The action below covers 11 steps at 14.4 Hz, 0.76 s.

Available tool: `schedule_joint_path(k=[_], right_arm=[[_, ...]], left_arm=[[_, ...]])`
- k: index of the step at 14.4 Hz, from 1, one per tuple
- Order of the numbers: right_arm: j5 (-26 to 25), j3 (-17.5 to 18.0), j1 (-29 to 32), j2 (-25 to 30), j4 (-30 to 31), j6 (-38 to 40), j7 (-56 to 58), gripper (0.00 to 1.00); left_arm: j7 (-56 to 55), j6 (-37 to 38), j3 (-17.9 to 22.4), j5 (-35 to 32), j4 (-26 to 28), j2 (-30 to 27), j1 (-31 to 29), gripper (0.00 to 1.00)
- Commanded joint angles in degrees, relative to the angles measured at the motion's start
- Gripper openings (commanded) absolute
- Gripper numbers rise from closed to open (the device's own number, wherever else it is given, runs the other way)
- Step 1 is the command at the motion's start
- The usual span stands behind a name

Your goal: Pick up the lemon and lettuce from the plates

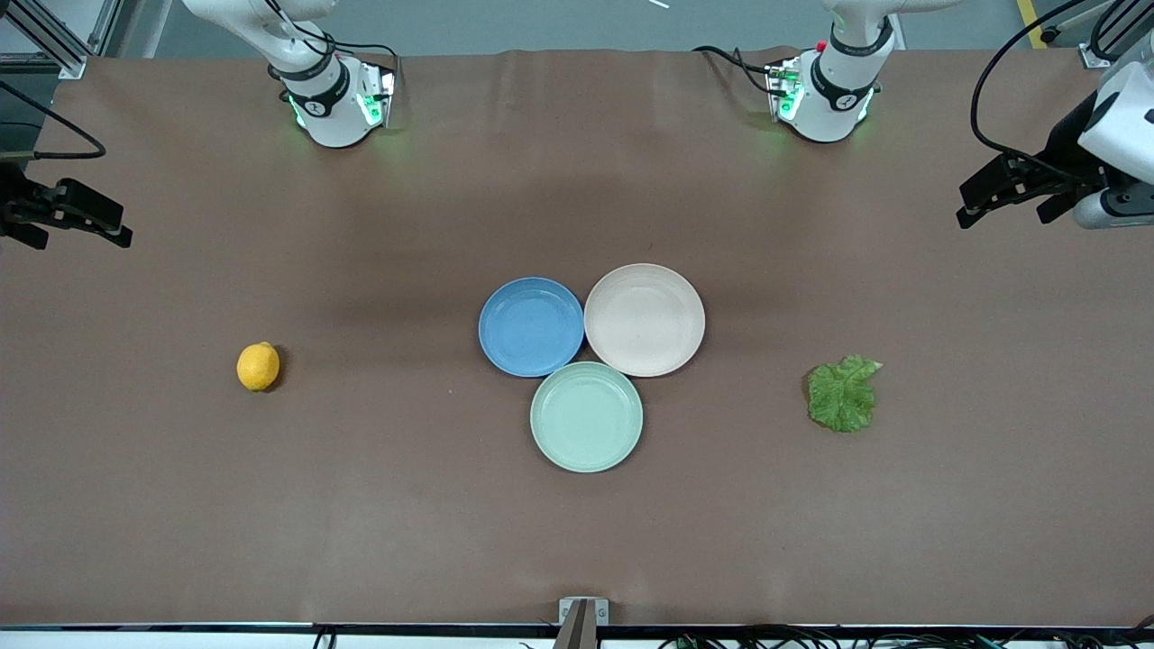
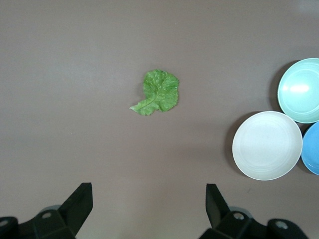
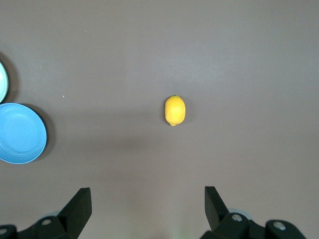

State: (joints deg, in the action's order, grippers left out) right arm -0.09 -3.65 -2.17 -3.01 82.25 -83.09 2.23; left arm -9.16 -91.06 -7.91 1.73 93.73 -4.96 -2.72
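The lemon (image 1: 258, 366) lies on the brown table toward the right arm's end, not on a plate; it also shows in the right wrist view (image 3: 175, 110). The lettuce (image 1: 843, 394) lies flat on the table toward the left arm's end and shows in the left wrist view (image 2: 158, 92). The blue plate (image 1: 531, 325) and the beige plate (image 1: 644, 319) sit side by side at mid-table, both empty. My right gripper (image 1: 86, 236) hangs open and empty high over the right arm's end of the table. My left gripper (image 1: 1001, 214) hangs open and empty over the left arm's end.
A pale mint green plate (image 1: 586, 416), empty, touches the blue and beige plates and is nearer the front camera. A small camera mount (image 1: 582, 620) stands at the table's near edge. Both arm bases stand along the table's edge farthest from the camera.
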Motion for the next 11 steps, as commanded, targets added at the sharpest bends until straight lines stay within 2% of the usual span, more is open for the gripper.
schedule_joint_path(k=[1,11], right_arm=[[0.0,0.1,0.0,-0.4,-1.0,0.4,-0.4,1.00],[-0.2,0.1,0.0,-0.5,-0.9,0.2,-0.4,1.00]], left_arm=[[0.7,-0.6,-0.4,-3.2,0.1,-0.7,-0.2,1.00],[0.4,-0.3,0.0,-3.2,-0.9,-0.1,-0.3,1.00]])
